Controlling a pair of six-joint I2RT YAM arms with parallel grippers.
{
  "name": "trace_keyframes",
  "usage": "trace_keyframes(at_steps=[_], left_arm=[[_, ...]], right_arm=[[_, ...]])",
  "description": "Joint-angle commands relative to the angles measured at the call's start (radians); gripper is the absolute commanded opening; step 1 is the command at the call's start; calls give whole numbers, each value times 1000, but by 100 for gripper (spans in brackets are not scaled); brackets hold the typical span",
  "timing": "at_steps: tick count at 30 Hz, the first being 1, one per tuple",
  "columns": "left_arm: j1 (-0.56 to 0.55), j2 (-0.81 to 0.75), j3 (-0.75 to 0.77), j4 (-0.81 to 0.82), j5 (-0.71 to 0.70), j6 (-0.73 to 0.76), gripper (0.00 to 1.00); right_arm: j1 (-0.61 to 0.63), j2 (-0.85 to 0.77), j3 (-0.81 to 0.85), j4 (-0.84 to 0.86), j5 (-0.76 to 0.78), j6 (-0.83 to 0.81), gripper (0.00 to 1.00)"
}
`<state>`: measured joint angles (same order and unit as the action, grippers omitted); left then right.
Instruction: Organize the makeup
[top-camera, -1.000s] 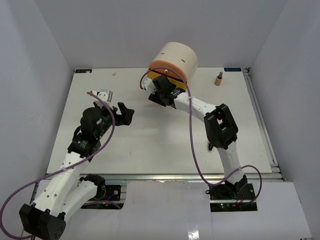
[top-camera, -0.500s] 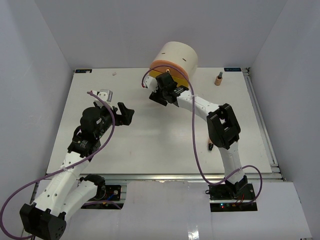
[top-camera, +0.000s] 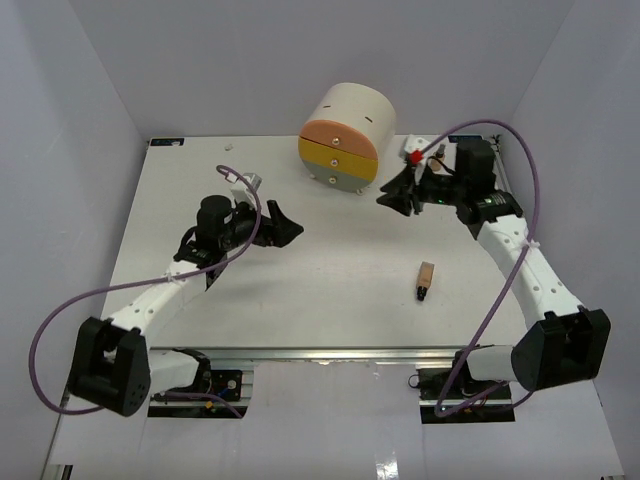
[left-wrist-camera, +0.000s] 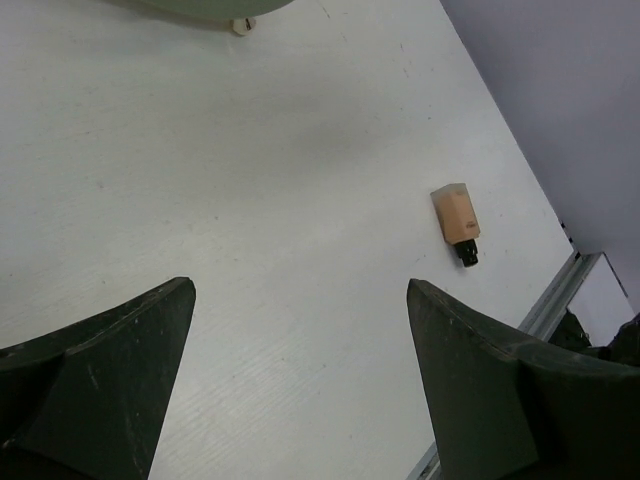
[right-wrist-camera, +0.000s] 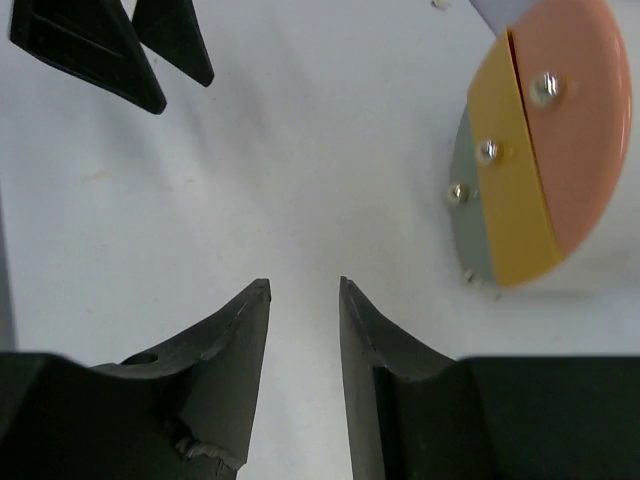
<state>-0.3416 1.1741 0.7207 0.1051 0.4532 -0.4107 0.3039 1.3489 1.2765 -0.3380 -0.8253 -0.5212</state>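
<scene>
One bottle (top-camera: 426, 279) is seen lying at four o'clock on the tabletop (top-camera: 330, 295), ungrasped, both hands empty, the left hand (top-camera: 288, 228) spread wide, the right hand (top-camera: 390, 195) narrowly apart; pickup is judged pending, requiring a hand lowered astride it.

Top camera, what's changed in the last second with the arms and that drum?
The right gripper has pulled away from the front of the drum and swung out to the right, empty, jaws slightly apart. The left gripper has reached farther toward the middle of the table, still open and empty. With the right arm gone, a tan bottle shows lying on the table. The drum stayed put.
</scene>
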Motion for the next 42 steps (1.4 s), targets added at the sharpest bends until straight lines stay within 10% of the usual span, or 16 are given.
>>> trace_keyframes(at_steps=[1, 17, 42], left_arm=[[-30, 193, 104, 188, -13, -113, 98], [-68, 915, 654, 345, -119, -211, 67], [-72, 1141, 913, 236, -211, -258, 54]], right_arm=[[-229, -121, -293, 395, -326, 367, 41], [-346, -187, -421, 605, -393, 541, 46], [-351, -143, -418, 593, -383, 537, 46]])
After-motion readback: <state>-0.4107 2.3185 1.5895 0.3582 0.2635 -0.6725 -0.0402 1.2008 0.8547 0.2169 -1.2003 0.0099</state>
